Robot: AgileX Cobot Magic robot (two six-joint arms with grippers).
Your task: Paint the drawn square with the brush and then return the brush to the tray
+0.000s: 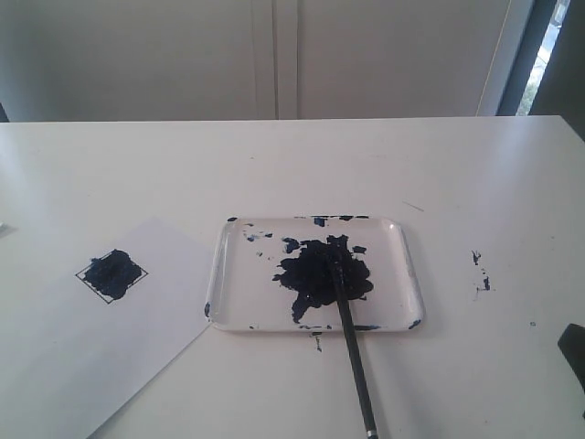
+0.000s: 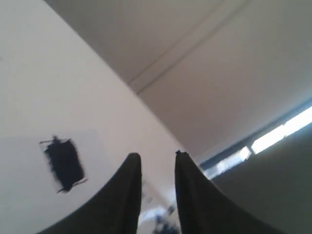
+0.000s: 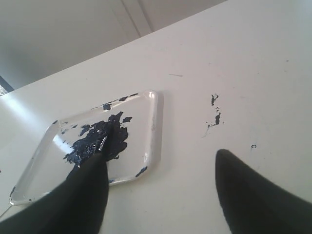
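My right jaws gape empty, the brush [image 1: 352, 347] tip resting in the tray [image 1: 251, 293] just beyond them. My left jaws are narrowly parted, empty.

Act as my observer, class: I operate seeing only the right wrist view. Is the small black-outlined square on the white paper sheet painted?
Observer: Yes, the small black-outlined square on the white paper sheet is smeared dark blue-black inside.
Operator: Where does the brush lie?
Observer: The long thin black brush has its tip in the dark paint blob of the shallow clear rectangular tray; its handle crosses the rim out over the white table.
Operator: And the left hand?
Observer: The left hand holds nothing, its fingers slightly apart.
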